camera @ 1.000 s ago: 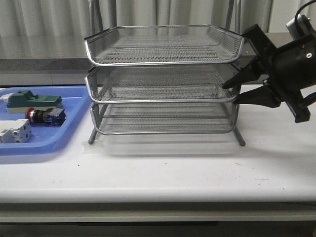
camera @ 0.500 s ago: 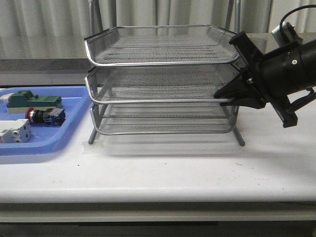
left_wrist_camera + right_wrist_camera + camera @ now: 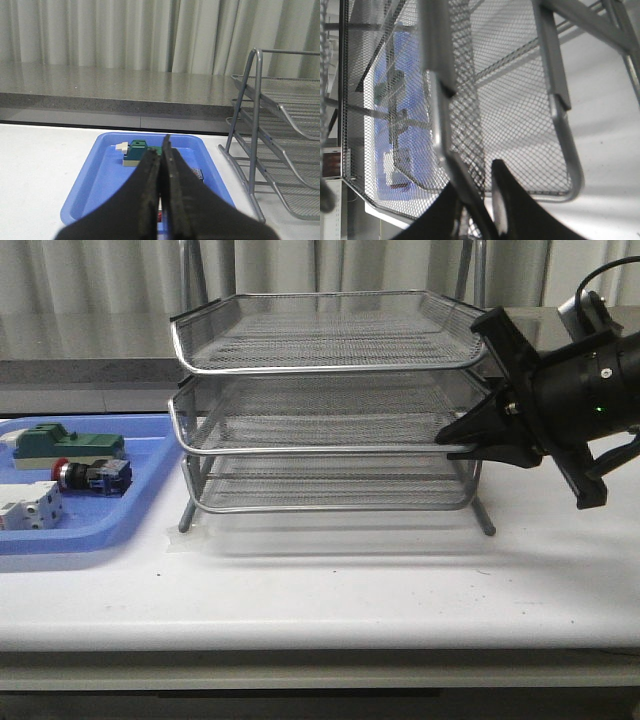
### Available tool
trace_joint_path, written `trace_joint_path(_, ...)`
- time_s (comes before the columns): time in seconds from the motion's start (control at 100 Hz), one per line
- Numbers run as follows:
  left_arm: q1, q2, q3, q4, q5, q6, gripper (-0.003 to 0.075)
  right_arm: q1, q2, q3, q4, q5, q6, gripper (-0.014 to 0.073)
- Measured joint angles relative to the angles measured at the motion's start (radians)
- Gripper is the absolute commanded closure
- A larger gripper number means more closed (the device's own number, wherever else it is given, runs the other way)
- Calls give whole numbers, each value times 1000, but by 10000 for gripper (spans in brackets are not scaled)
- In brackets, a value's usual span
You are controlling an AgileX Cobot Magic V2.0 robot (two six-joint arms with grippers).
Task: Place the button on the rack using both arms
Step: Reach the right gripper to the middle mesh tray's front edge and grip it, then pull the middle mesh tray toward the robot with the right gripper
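Note:
The button [image 3: 90,475], with a red head and a blue rear block, lies in the blue tray [image 3: 150,465] at the left. The three-tier silver wire rack [image 3: 330,400] stands mid-table. My right gripper [image 3: 452,440] is shut on the right end of the rack's middle tier rim, and the rim and mesh [image 3: 520,110] run between its fingers [image 3: 475,180]. My left gripper [image 3: 160,150] is shut and empty, held over the blue tray [image 3: 105,180]. Its fingers hide most of the button. The left arm is out of the front view. The rack's frame [image 3: 254,150] shows beside it.
A green block [image 3: 70,443] and a white breaker-like block [image 3: 30,508] also lie in the blue tray, and the green block [image 3: 137,150] shows in the left wrist view. A grey ledge and curtains stand behind the table.
My right gripper moved in to the rack and closed on the middle tier's rim. The middle tier has since shifted slightly, its left edge sticking out a little further.

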Motion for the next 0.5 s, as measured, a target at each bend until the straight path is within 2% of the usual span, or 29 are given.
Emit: trace_joint_path(0.5,0,0,0,0,0,0,740,0,-206,297,8,33,-73,551)
